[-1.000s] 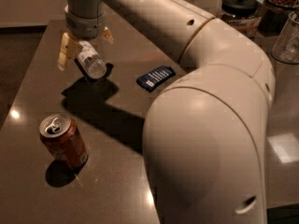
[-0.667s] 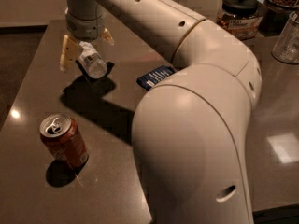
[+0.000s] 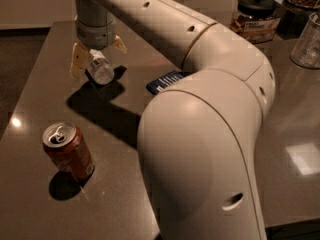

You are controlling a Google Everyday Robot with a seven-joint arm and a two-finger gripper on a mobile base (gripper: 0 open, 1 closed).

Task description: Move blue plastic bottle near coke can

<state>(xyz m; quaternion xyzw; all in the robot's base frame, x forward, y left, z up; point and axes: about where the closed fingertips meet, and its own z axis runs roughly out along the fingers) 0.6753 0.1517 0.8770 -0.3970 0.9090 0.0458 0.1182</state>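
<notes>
The blue plastic bottle, small and clear with a rounded end facing the camera, sits between the yellowish fingers of my gripper at the far left of the dark table. The gripper is open around it, a little above the tabletop, with its shadow below. The coke can, red-orange with a silver top and pull tab, stands upright near the front left of the table, well in front of the bottle and apart from it.
A flat dark blue snack packet lies right of the gripper, partly behind my arm, which fills the middle and right. A glass jar with black lid and a clear cup stand at the back right. The table's left edge is close.
The bulky near part of my arm has swung a little to the left. The gripper and the bottle have barely moved. The can has not moved.
</notes>
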